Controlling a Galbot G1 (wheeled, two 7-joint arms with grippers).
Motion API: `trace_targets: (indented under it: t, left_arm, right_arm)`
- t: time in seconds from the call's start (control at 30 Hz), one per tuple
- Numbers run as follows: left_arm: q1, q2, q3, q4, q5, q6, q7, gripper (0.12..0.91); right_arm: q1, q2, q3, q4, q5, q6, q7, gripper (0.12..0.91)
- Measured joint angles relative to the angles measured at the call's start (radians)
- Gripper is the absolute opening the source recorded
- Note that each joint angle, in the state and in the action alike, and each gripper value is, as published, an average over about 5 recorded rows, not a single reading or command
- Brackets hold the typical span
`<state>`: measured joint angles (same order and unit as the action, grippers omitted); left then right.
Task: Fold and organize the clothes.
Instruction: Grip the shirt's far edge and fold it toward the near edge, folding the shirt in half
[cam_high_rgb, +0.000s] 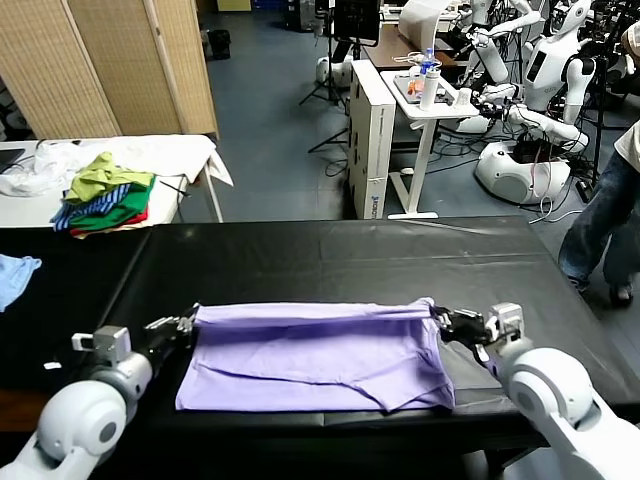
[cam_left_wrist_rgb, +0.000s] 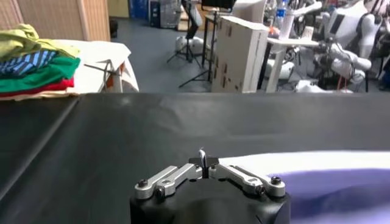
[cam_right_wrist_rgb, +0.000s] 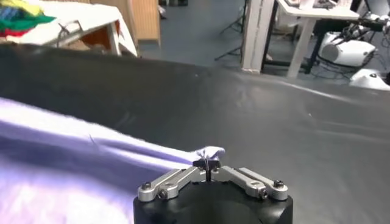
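The pale lavender T-shirt (cam_high_rgb: 315, 355) lies folded into a wide band on the black table (cam_high_rgb: 330, 255), its far edge stretched straight between my two grippers. My left gripper (cam_high_rgb: 188, 324) is shut on the shirt's far left corner; in the left wrist view the gripper (cam_left_wrist_rgb: 203, 162) pinches a thin bit of fabric and the shirt (cam_left_wrist_rgb: 329, 179) spreads beside it. My right gripper (cam_high_rgb: 447, 322) is shut on the far right corner; in the right wrist view the gripper (cam_right_wrist_rgb: 208, 162) holds a small bunch of the shirt (cam_right_wrist_rgb: 67, 164). No print shows on the shirt.
A light blue garment (cam_high_rgb: 15, 275) lies at the table's left edge. A green, striped and red heap of garments (cam_high_rgb: 105, 198) sits on a white table behind. Robots, a cabinet (cam_high_rgb: 372, 135) and a person (cam_high_rgb: 610, 215) stand beyond the table's far edge.
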<state>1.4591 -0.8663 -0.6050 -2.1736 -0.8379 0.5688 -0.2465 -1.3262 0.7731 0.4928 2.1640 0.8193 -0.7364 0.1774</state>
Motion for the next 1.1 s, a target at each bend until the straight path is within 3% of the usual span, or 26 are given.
trace_targets:
  t: [0.43, 0.9, 1.0, 1.1]
  left_arm:
    - [0.143, -0.023, -0.048, -0.049, 0.064, 0.024, 0.030, 0.155]
    - [0.220, -0.050, -0.068, -0.046, 0.111, 0.039, 0.023, 0.154]
    - [0.229, -0.058, -0.067, -0.048, 0.117, 0.057, 0.009, 0.163]
    - [0.238, -0.066, -0.066, -0.057, 0.119, 0.074, -0.012, 0.261]
  right_arm:
    - [-0.075, -0.009, -0.041, 0.055, -0.029, 0.000, 0.026, 0.140]
    - [-0.093, -0.009, -0.084, 0.045, -0.051, 0.000, 0.022, 0.140]
    - [-0.098, -0.013, -0.080, 0.049, -0.041, 0.000, 0.009, 0.204]
    - [-0.105, -0.019, -0.064, 0.062, -0.023, 0.000, -0.007, 0.372]
